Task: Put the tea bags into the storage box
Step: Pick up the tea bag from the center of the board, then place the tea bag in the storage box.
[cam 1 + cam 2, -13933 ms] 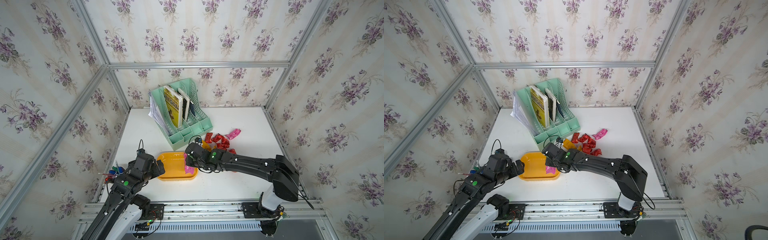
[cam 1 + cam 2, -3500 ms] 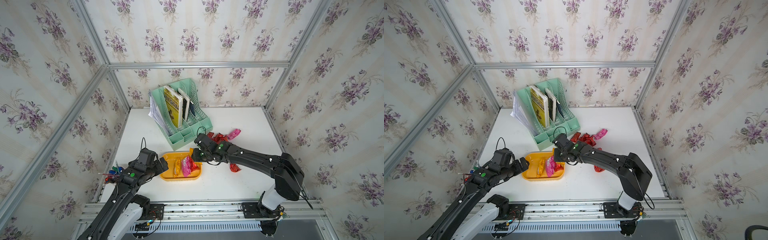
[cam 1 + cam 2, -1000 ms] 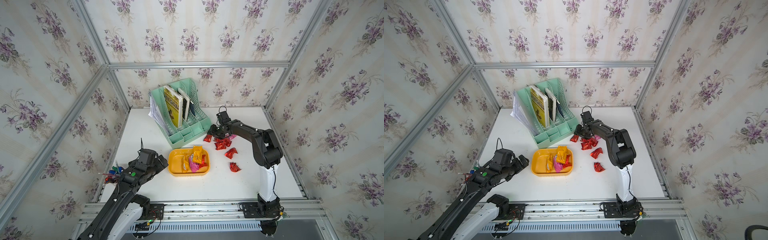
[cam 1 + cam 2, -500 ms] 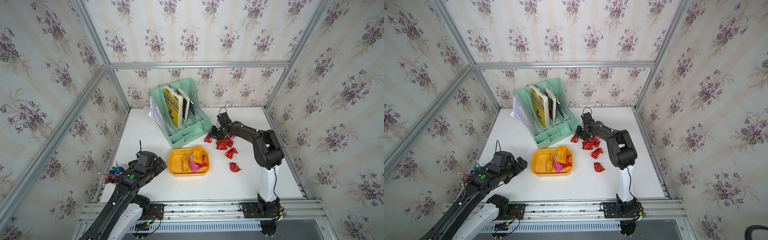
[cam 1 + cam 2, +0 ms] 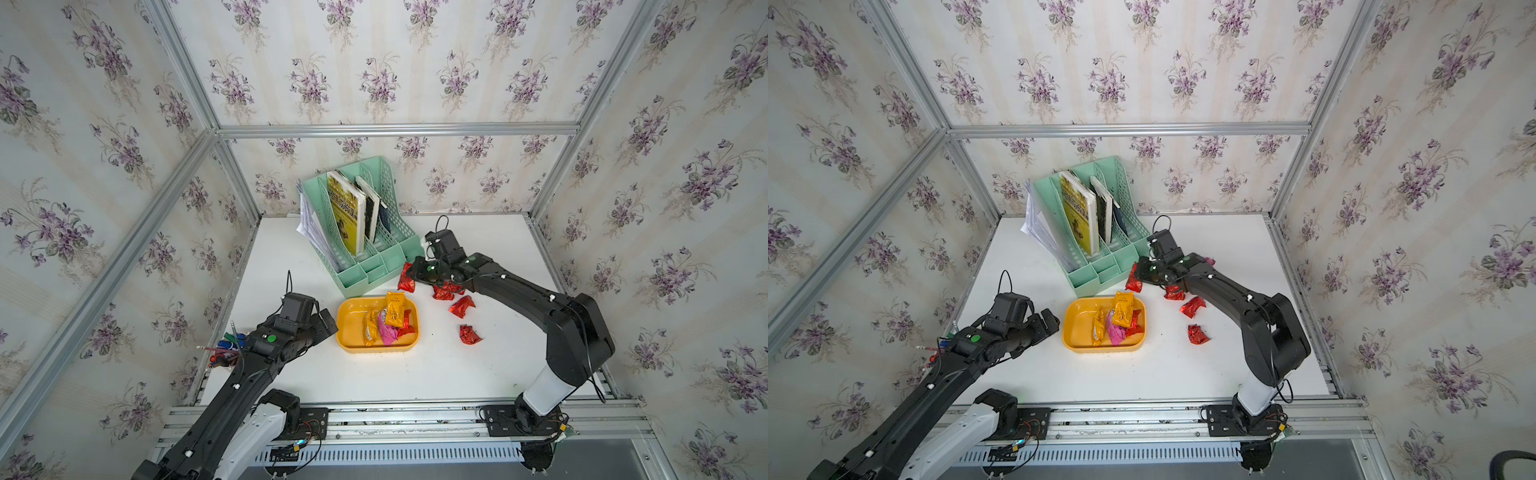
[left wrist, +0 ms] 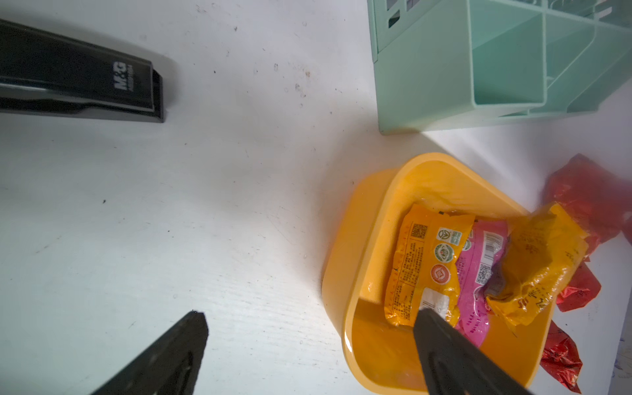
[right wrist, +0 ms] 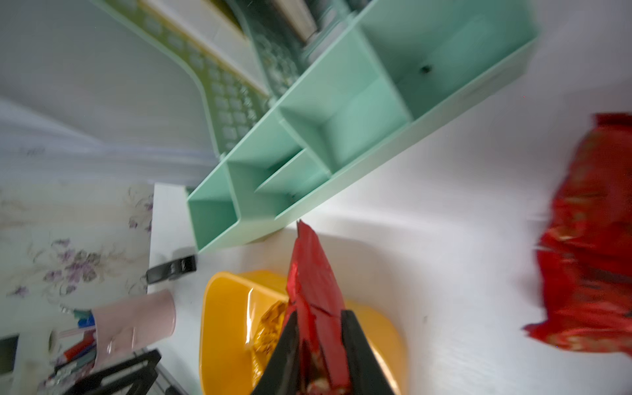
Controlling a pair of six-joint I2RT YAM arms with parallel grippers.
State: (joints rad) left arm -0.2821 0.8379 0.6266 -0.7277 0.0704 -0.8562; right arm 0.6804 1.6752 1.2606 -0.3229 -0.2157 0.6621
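Observation:
The storage box [image 5: 351,320] [image 5: 1077,328] is a shallow yellow-orange tray in the middle of the white table. In it lie two orange tea bags [image 5: 394,308] [image 6: 420,263], a pink one [image 5: 384,332] and a red one [image 5: 405,326]. My right gripper [image 5: 409,273] [image 5: 1138,271] [image 7: 318,316] is shut on a red tea bag [image 5: 406,280] [image 7: 316,273], held between the rack's front and the box's far right corner. Four red tea bags [image 5: 444,293] [image 5: 461,306] [image 5: 469,334] lie loose to the right. My left gripper [image 5: 326,326] [image 5: 1048,322] [image 6: 311,314] stands open and empty at the box's left end.
A mint green file rack [image 5: 365,232] [image 5: 1096,232] with books stands behind the box. A black stapler [image 6: 78,78] lies on the table to the left. A pink cup [image 7: 133,321] with pens [image 5: 224,347] sits at the table's left edge.
My right gripper has shut on the red tea bag by the rack and moved it slightly left toward the box. The left arm has barely moved.

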